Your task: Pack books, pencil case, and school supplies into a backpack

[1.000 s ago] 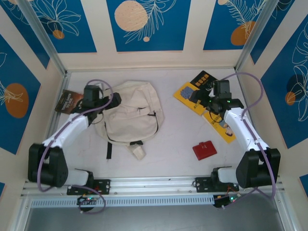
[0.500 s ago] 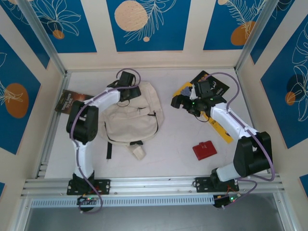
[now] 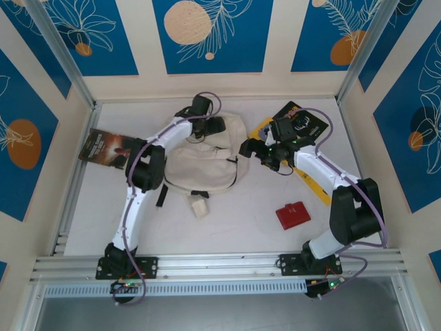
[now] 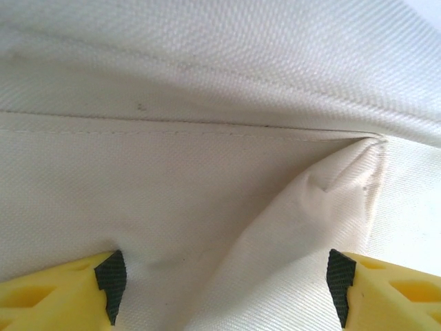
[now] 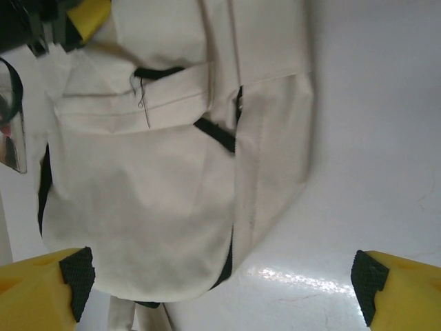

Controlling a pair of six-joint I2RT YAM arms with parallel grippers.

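The cream-white backpack lies bunched at the table's middle back, also seen in the right wrist view. My left gripper sits on its top edge, jaws open wide, with a loose fold of cream fabric between the pads, not pinched. My right gripper hangs open just right of the backpack over bare table. The dark brown book lies far left. The black book and the yellow book lie right, partly under the right arm. A small red flat case lies near front right.
A cream strap end and a black strap trail from the backpack's near side. Metal frame posts and patterned walls close in the table on three sides. Open table surface lies between the backpack and the red case.
The left arm swung from the backpack's left side to its top edge, and the backpack bunched up shorter and shifted right. The right gripper moved left from over the books toward the backpack.
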